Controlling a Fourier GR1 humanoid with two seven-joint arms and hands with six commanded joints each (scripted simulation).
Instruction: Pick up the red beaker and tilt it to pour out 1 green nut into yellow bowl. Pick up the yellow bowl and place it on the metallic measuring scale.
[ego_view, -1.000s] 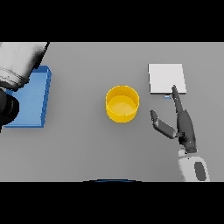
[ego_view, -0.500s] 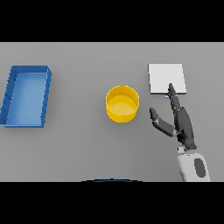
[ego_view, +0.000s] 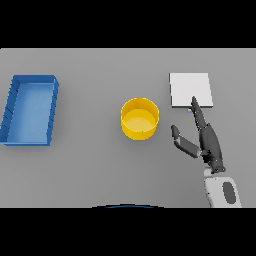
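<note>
Bowl, yellow bowl (ego_view: 140, 118), table centre, rigid, probably light and slick-walled, best pinched at its rim, we judge; measuring scale (ego_view: 190, 90) at its two o'clock; our right hand (ego_view: 206, 141) at four o'clock, fingers straight, thumb spread, holding nothing; blue tray (ego_view: 31, 110) at nine.

one yellow bowl (ego_view: 140, 118) stands on the grey table (ego_view: 100, 165). there is one blue tray (ego_view: 30, 109), a single open box with low walls. one metallic measuring scale (ego_view: 190, 90) shows as a pale square plate. one hand (ego_view: 207, 142) is in view, the right one, on one white and grey arm (ego_view: 222, 192).
</note>
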